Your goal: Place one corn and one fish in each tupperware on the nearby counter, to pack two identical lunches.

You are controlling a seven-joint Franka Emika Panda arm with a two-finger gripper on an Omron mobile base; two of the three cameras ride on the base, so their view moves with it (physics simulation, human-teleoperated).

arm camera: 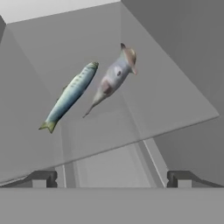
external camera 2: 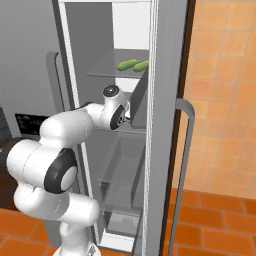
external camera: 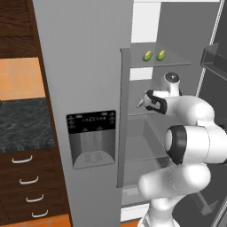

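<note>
arm [external camera: 195, 133]: glossy white, bulbous rounded links; joints: dark black bands; fingertips [arm camera: 41, 178]: small, dark grey, blocky

No legible txt — dispenser panel [external camera: 91, 119] marks blurred.

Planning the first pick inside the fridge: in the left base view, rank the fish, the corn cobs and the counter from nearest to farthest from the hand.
1. The fish: right in front of the open hand, on the middle fridge shelf.
2. The corn cobs: one shelf up; the two are too close to rank.
3. The counter: far left, outside the fridge.
</note>
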